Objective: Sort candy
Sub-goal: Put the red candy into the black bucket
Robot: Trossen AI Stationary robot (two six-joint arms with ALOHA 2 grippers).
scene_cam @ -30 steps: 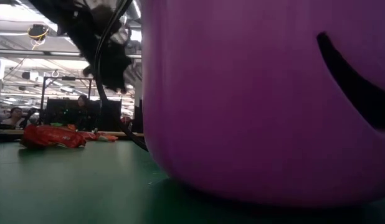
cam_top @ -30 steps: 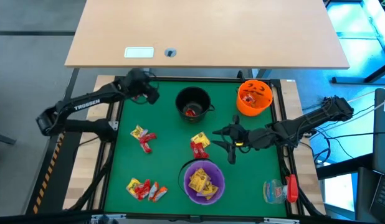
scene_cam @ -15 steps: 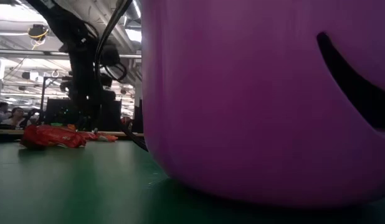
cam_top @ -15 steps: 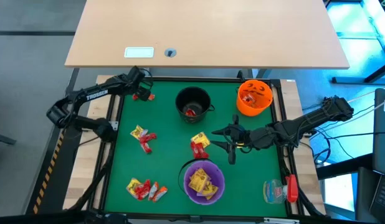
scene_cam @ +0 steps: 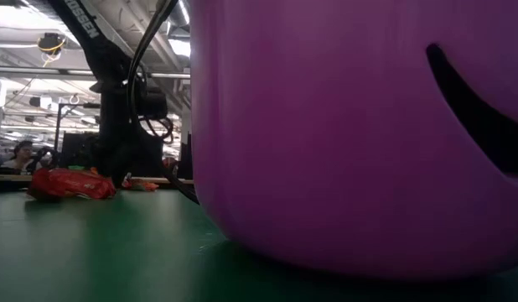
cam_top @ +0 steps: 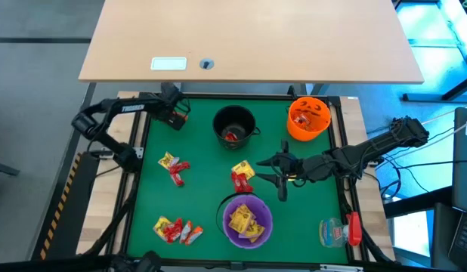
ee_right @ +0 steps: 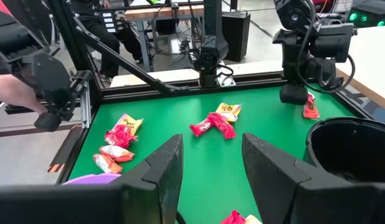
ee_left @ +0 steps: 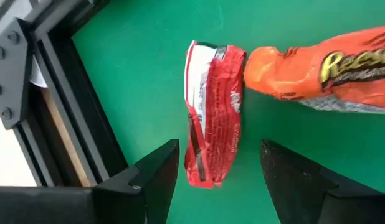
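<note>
"Reese's" lettering is showing in yellow on an orange candy wrapper [ee_left: 329, 68] in the left wrist view; it is touching end-on a red wrapper [ee_left: 211, 112] with small white print too fine to read. "TROSSEN" is printed along the left arm [cam_top: 131, 108].

Left gripper [cam_top: 175, 115] is hovering at the far-left corner of the green mat [cam_top: 203, 189], fingers spread, red wrapper lying between them on the mat, nothing gripped. Right gripper [cam_top: 270, 168] is hanging mid-mat, jaws apart and empty, just right of a red and yellow candy pair [cam_top: 241, 176].

Candy is lying scattered: a small pile [cam_top: 174, 168] on the left-middle, another pile [cam_top: 175, 229] near the front-left. Yellow pieces are sitting in the purple bowl [cam_top: 248, 220], a red piece in the black bowl [cam_top: 233, 125], orange ones in the orange bowl [cam_top: 308, 117].

A clear plastic item with a red part [cam_top: 340, 230] is lying at the front-right corner. A light wooden table [cam_top: 248, 38] is standing beyond the mat, carrying a pale label [cam_top: 168, 64], unreadable. In the low view the purple bowl is blocking most of the scene.
</note>
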